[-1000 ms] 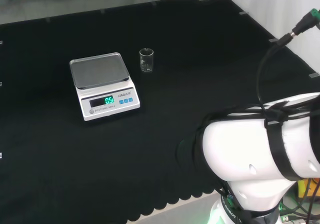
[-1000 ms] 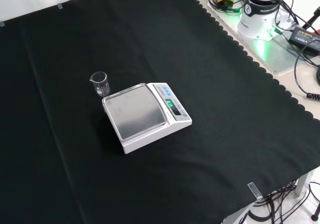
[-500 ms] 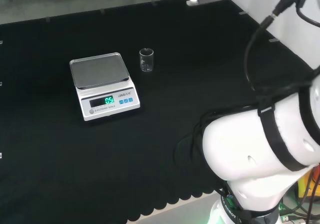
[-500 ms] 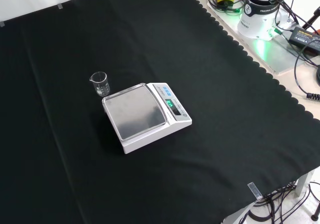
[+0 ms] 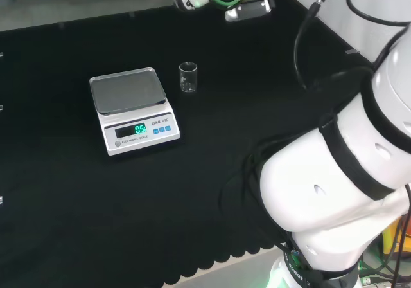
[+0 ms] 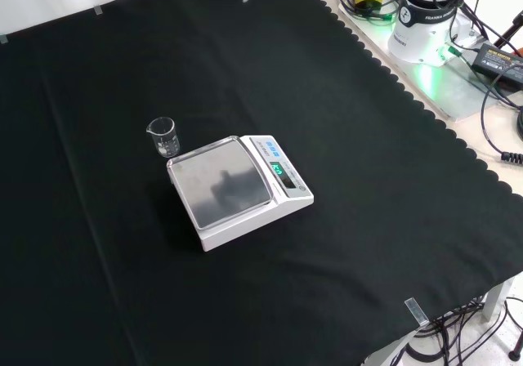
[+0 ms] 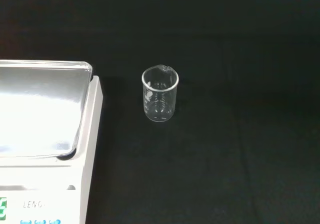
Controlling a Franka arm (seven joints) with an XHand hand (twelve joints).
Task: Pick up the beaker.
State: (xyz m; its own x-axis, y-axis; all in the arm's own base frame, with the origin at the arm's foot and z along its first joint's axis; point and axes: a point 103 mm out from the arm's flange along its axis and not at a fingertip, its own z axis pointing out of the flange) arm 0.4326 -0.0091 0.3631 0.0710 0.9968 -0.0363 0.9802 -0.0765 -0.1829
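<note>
clear beaker [image 5: 188, 77] upright just right of scale [image 5: 131, 109]

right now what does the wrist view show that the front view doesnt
Wrist view alone: the beaker's spout and printed marks up close, with nothing visible inside. Front view alone: the whole scale with its lit display, the cloth's scalloped edge and the arm's base. Both: the beaker upright on the cloth, beside the scale and apart from it.

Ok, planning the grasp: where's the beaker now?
The beaker stands upright on the black cloth, just right of the scale in the head view, apart from it.
</note>
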